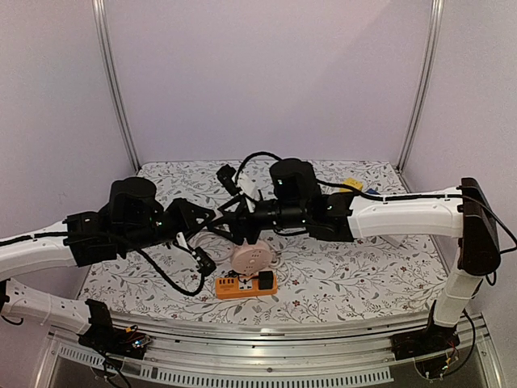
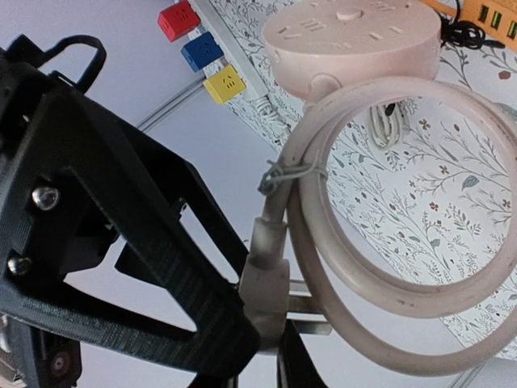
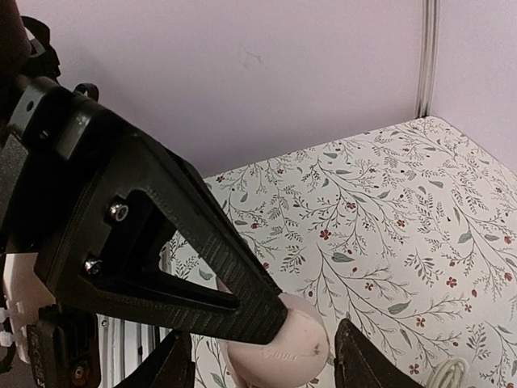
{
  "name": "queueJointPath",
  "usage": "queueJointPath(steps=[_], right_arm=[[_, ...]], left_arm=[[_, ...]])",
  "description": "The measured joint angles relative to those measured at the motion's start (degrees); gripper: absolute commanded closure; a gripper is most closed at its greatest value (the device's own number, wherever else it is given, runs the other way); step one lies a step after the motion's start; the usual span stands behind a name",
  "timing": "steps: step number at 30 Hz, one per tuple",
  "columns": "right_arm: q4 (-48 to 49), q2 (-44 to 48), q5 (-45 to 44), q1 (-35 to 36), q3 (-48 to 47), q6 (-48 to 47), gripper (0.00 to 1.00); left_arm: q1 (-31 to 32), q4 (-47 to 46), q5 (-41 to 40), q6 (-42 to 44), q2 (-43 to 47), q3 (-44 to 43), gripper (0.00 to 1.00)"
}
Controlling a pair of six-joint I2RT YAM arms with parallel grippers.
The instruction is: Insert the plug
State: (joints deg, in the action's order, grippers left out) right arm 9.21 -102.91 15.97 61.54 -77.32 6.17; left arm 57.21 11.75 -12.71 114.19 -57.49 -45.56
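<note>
My left gripper [image 2: 279, 343] is shut on a pale pink plug [image 2: 271, 279], held above the table with its metal prongs [image 2: 311, 311] pointing right. The plug's pink cable [image 2: 404, 299] loops up to a round pink power strip [image 2: 351, 36], which lies on the flowered cloth [image 1: 347, 275] and shows as the round strip [image 1: 250, 257] from above. My right gripper [image 3: 311, 335] stands open around the plug. Its left finger [image 3: 266, 311] is beside the plug, and a narrow gap shows at the right finger [image 3: 363, 360]. From above, both grippers meet near the middle, left gripper [image 1: 216, 218] and right gripper [image 1: 242, 236].
An orange power strip [image 1: 245, 284] with a black adapter lies just in front of the round one. Red [image 2: 178, 19], blue [image 2: 202, 51] and yellow [image 2: 224, 83] cube sockets sit at the table's far right edge. Black cables [image 1: 170, 279] trail under the left arm.
</note>
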Motion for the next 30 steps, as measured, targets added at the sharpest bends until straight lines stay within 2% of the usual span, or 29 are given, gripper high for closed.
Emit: queueJointPath(steps=[8, 15, 21, 23, 24, 26, 27, 28, 30], right_arm=[[0.7, 0.0, -4.1, 0.0, 0.7, 2.4, 0.48], [0.8, -0.1, -5.5, 0.1, 0.7, 3.0, 0.49], [1.2, -0.7, -5.0, 0.3, 0.4, 3.3, 0.79], [1.1, -0.9, -4.9, 0.2, 0.1, 3.0, 0.95], [1.0, -1.0, -4.8, 0.2, 0.0, 3.2, 1.0], [1.0, -1.1, -4.7, 0.2, 0.0, 3.0, 1.0], [1.0, -1.1, -4.7, 0.2, 0.0, 3.0, 1.0], [1.0, -1.1, -4.7, 0.2, 0.0, 3.0, 1.0], [1.1, -1.1, -4.7, 0.1, 0.0, 3.0, 1.0]], left_arm=[[0.0, -0.8, -0.2, 0.0, -0.2, 0.0, 1.0], [0.0, -1.5, -0.6, 0.0, -0.4, 0.0, 1.0], [0.0, -1.5, -1.5, 0.0, -0.9, 0.0, 1.0], [-0.1, -1.6, -1.8, 0.1, -0.9, 0.1, 1.0], [-0.1, -1.6, -2.0, 0.1, -0.9, 0.1, 1.0], [-0.1, -1.6, -2.1, 0.1, -1.0, 0.1, 1.0], [-0.1, -1.6, -2.1, 0.1, -1.0, 0.1, 0.95], [-0.1, -1.6, -2.1, 0.1, -1.0, 0.1, 0.72], [-0.1, -1.7, -2.3, 0.2, -1.0, 0.1, 0.11]])
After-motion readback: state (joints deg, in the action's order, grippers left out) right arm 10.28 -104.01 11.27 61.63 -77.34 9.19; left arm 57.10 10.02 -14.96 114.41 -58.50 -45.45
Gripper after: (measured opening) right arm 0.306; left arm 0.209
